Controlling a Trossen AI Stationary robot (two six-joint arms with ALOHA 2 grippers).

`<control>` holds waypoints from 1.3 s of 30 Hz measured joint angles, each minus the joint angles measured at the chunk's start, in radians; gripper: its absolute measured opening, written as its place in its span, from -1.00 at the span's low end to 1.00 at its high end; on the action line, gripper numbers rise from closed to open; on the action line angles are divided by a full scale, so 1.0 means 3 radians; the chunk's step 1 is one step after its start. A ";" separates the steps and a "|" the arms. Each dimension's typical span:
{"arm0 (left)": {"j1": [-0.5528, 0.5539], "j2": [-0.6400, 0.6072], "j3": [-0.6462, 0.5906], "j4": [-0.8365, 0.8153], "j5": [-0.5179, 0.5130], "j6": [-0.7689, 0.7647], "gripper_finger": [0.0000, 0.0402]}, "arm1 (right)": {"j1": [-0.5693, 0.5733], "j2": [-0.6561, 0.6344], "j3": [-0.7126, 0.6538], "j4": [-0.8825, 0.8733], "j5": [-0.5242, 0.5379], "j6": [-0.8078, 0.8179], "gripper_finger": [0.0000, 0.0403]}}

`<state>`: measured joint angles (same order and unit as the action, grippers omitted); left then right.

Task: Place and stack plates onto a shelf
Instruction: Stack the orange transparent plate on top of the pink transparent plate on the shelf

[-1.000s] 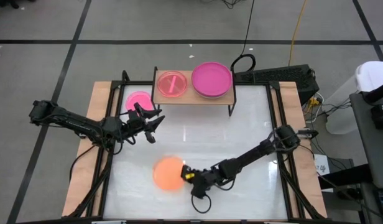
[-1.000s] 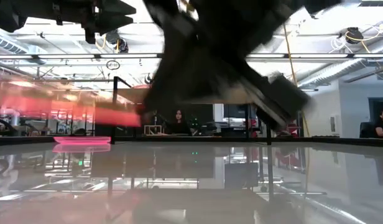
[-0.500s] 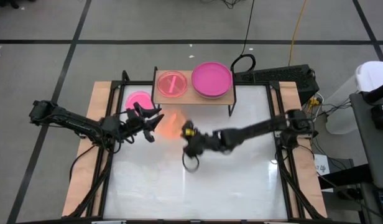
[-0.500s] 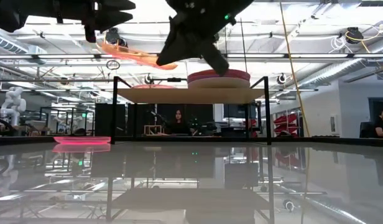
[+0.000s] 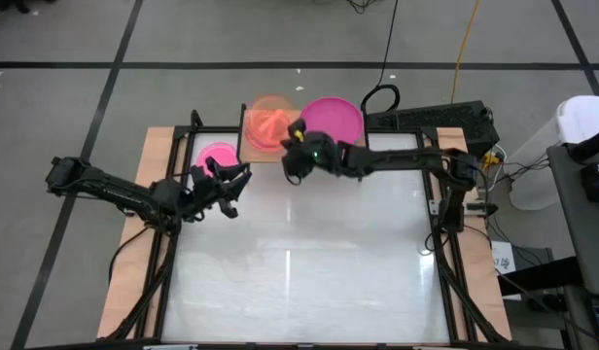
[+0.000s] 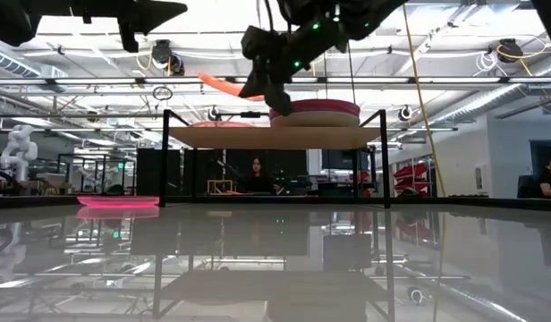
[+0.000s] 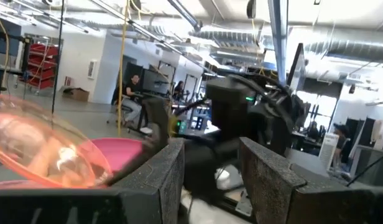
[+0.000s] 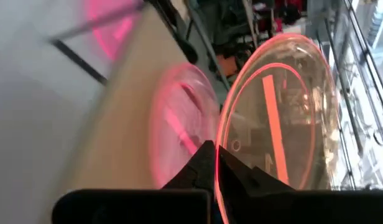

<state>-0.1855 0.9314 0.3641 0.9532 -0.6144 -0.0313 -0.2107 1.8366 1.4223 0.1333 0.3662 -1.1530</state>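
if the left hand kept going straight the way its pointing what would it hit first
Probably the right hand holding the orange plate above the shelf; the left hand looks open, aimed that way, though depth is unclear.

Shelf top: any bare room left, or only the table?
The shelf is crowded: pink plate and magenta plate cover it, with the right end effector holding the orange plate above. The white tabletop in front is bare; another pink plate lies by the left end effector.

No readable text, labels, brands, numbers or signs in any view.
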 joint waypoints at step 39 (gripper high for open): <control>0.0115 -0.0001 0.0000 -0.0051 -0.0052 0.0060 -0.22 | -0.0239 0.0246 0.0289 -0.0309 -0.0699 0.0755 -0.40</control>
<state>-0.1509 0.9310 0.3641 0.9379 -0.6300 -0.0133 -0.2824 1.9102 1.5089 0.0406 0.1564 -0.9266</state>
